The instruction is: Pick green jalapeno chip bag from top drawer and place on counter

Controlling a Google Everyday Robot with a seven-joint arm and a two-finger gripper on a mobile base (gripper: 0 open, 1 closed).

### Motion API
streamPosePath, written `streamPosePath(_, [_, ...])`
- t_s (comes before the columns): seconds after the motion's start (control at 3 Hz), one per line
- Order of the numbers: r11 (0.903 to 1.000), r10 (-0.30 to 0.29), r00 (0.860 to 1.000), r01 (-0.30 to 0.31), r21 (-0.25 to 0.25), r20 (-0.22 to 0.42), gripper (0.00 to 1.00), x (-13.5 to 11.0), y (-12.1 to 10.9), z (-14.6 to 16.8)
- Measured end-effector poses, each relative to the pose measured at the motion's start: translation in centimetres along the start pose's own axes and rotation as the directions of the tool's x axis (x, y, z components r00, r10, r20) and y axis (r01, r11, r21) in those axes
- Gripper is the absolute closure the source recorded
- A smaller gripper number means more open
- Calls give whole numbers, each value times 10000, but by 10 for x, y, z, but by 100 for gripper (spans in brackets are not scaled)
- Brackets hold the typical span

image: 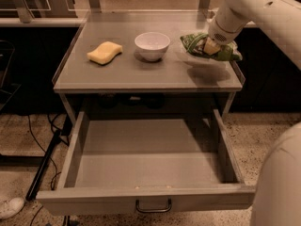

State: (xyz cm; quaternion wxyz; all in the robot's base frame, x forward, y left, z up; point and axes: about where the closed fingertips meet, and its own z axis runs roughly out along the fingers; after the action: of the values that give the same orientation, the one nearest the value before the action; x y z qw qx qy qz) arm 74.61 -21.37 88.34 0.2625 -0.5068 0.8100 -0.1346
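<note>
Hovering over counter (141,74), end effector (210,46) clutching bag (192,42)

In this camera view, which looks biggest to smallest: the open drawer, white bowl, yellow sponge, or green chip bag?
1. top drawer, by far.
2. green jalapeno chip bag, partly hidden by the hand over the right rear of the counter.
3-4. white bowl and yellow sponge look about alike; not ranked.

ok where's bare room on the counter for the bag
Free: the front strip of the grey counter, ahead of the yellow sponge and white bowl, and under the gripper holding the light green foil chip bag at right. Crowded: the middle row.
</note>
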Motion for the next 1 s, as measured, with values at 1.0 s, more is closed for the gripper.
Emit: streamPosePath(1.0, [9961, -238, 9993, 263, -845, 299, 100, -18, 13, 31])
